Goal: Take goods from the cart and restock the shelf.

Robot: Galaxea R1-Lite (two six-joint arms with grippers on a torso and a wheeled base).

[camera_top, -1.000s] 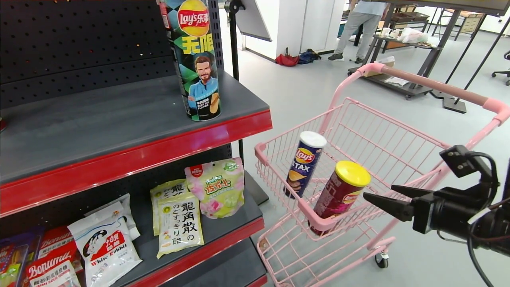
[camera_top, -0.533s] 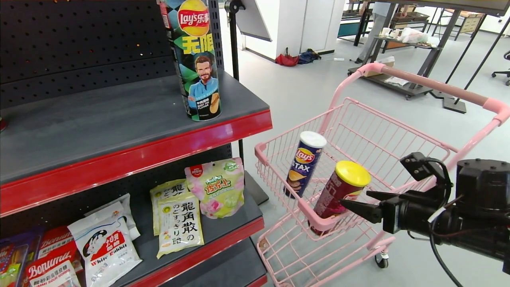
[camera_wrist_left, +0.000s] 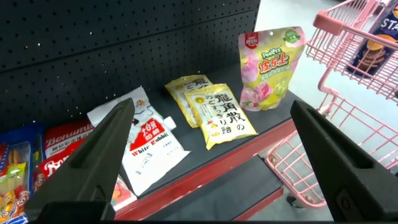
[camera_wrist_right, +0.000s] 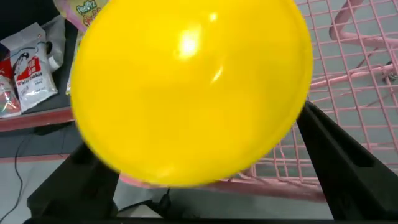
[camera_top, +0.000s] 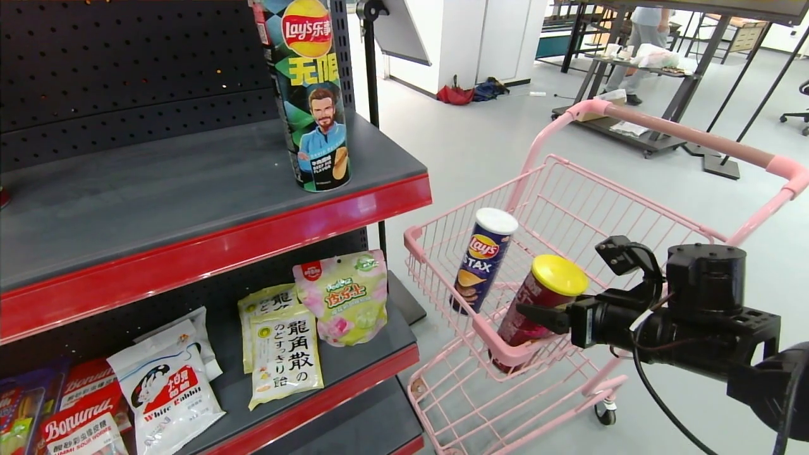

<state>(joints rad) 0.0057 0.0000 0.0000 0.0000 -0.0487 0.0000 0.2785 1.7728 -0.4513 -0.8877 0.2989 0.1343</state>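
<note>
So, head view: one tall can (camera_top: 313, 95) stands on the upper shelf (camera_top: 189, 189), well apart from the right hand (camera_top: 538, 303). We judge that as one item already stocked. Two cans sit in the pink cart (camera_top: 682, 133). The red can (camera_top: 513, 338) with its yellow lid (camera_top: 559, 273) is right at the hand's fingertips, and the blue can (camera_top: 481, 259) is just beyond it. The fingers straddle the red can's top, spread and not clamped. Whether they touch it, we cannot tell.

Left wrist view: the left hand (camera_wrist_left: 212, 106) has its fingers wide apart and holds nothing. Ahead of it is the lower shelf (camera_wrist_left: 205, 165) with candy bags (camera_wrist_left: 224, 115) on it. The cart's corner lies off to the side with the blue can inside.

Right wrist view: the yellow lid sits between the right hand's two fingers, one spread on each side, with cart wire beyond.

Our call: the step in hand is grasping the red can, and the hand has not closed yet. Left to do: close, lift it out of the cart, set it on the shelf, then do the blue can. We put the task at roughly a third done.
</note>
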